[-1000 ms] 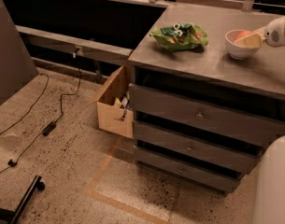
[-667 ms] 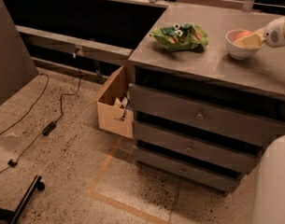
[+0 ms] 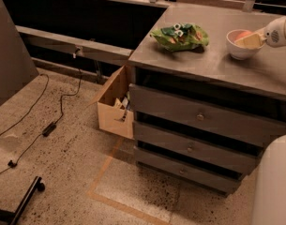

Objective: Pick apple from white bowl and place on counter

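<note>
The white bowl stands on the grey counter near its right end. The apple shows as a reddish-orange patch inside the bowl, partly hidden. My gripper reaches in from the right edge of the view on a white arm. Its pale fingertips sit over the bowl's right rim, right beside the apple.
A green snack bag lies on the counter left of the bowl. The cabinet has three drawers with round knobs. A tan cardboard box stands on the floor at the cabinet's left. Cables lie on the floor. A white robot part fills the lower right.
</note>
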Tool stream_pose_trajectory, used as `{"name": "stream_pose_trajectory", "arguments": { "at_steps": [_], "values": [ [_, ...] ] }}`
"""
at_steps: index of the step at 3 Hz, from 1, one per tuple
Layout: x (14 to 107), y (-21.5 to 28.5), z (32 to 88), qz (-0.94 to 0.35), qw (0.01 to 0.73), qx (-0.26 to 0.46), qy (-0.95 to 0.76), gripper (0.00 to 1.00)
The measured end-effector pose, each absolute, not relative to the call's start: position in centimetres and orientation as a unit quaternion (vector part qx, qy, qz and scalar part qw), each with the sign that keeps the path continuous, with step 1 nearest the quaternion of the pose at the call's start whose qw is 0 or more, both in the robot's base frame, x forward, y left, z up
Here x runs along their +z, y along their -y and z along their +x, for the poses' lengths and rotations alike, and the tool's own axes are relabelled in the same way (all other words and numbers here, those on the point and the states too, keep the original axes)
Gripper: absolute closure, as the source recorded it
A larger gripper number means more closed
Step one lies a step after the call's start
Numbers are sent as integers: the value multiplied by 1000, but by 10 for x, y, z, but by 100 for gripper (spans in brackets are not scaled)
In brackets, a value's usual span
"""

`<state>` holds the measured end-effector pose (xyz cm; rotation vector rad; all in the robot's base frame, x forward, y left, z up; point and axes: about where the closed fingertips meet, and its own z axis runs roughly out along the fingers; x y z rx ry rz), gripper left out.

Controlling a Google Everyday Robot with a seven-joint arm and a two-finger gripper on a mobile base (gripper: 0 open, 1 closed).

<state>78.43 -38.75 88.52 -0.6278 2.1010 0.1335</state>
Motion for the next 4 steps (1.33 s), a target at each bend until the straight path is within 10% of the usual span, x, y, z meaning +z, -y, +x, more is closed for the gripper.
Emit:
{"name": "stream_pose_trajectory", "arguments": {
  "at_steps": [4],
  "values": [
    [1000, 410, 769, -194, 577, 24, -793, 100]
  ]
}}
